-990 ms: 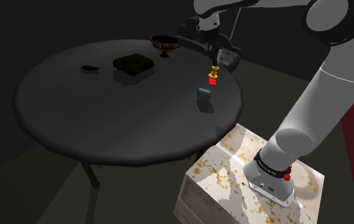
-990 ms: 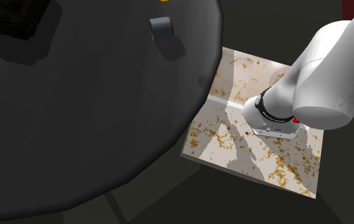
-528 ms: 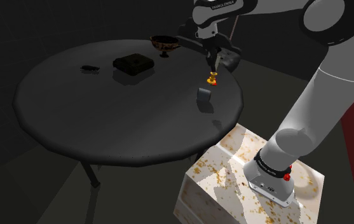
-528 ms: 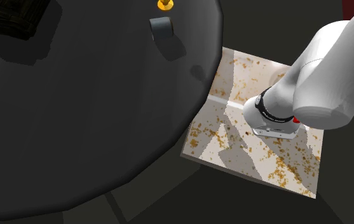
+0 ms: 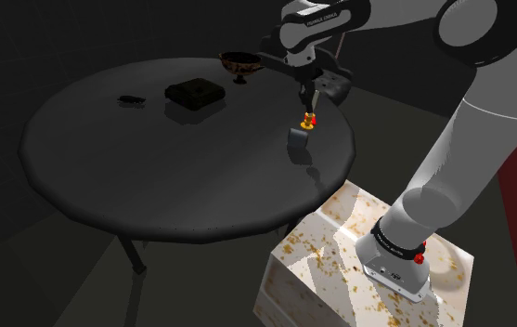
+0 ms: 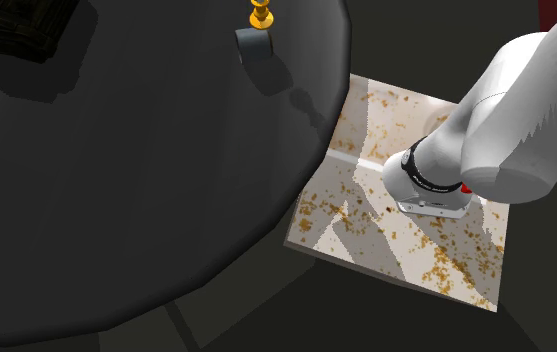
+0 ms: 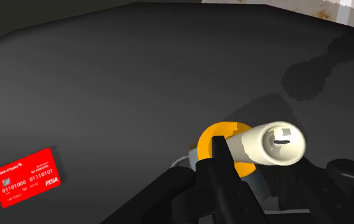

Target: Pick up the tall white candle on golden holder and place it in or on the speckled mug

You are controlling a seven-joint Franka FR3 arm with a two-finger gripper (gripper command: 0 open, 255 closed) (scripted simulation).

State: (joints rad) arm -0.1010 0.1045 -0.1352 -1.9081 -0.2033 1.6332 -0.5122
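Note:
A white candle [image 7: 267, 143] on a golden holder [image 7: 217, 141] hangs in the air, and my gripper [image 7: 276, 156] is shut on the candle's shaft. In the shoulder view the gripper [image 5: 308, 89] holds the candle [image 5: 309, 101] upright, the golden holder [image 5: 309, 119] just above and slightly beyond the grey mug [image 5: 298, 143]. The second exterior view has the holder [image 6: 259, 14] close by the mug [image 6: 254, 45], near the round table's edge. The mug's rim [image 7: 183, 159] peeks out beneath the holder.
A red card [image 7: 27, 177] lies on the dark round table [image 5: 154, 167] beyond the mug. Farther back are a dark box [image 5: 194, 94], a footed bowl [image 5: 239, 62] and a small dark object [image 5: 132, 98]. The speckled stand [image 5: 340, 251] sits by the table's edge.
The gripper has carried the candle toward the mug and lower. In the second exterior view the holder has come in from the top edge to just beside the mug.

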